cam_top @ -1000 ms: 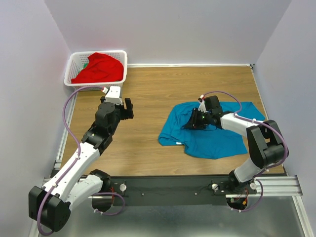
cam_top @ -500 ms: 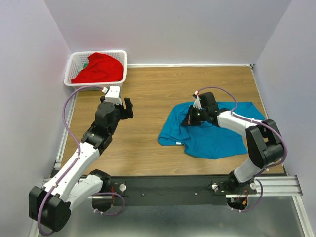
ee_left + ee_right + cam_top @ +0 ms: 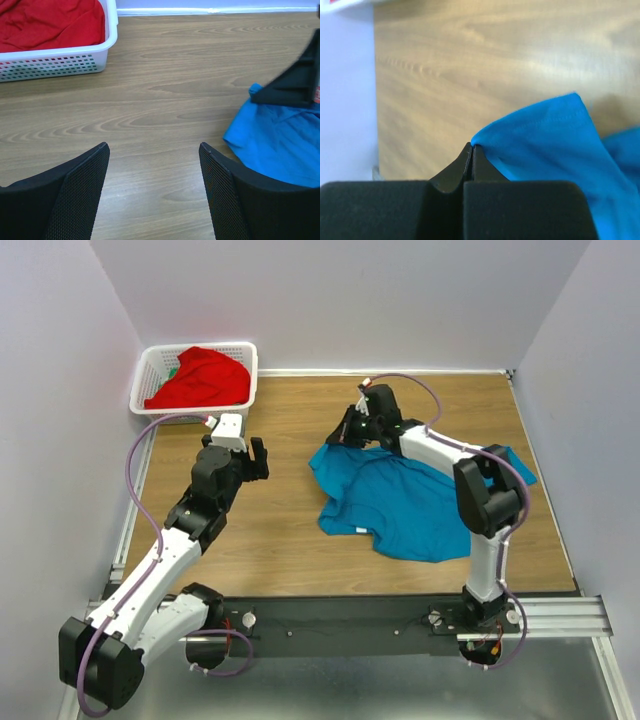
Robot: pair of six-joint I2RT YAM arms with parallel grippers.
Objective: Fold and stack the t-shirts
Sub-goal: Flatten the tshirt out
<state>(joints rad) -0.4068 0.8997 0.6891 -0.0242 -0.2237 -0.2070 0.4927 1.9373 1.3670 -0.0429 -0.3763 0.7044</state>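
Observation:
The teal-blue t-shirt (image 3: 405,502) lies rumpled on the wooden table, right of centre, and its left part (image 3: 280,145) also shows in the left wrist view. My right gripper (image 3: 345,432) is shut on a pinched fold of that shirt (image 3: 545,135), which it holds lifted at the shirt's far left corner. Its tips (image 3: 471,146) are closed with the cloth caught between them. The red t-shirt (image 3: 200,380) lies bunched in the white basket (image 3: 140,392). My left gripper (image 3: 262,460) hovers open over bare wood, left of the teal shirt, with nothing between its fingers (image 3: 95,165).
The white lattice basket (image 3: 55,65) stands at the table's far left corner against the wall. Bare wood lies between the basket and the teal shirt. Walls close in the table on the left, back and right.
My right gripper has shut on the teal shirt's cloth and pulled it toward the far left, dragging that part of the shirt along. The left arm has barely moved.

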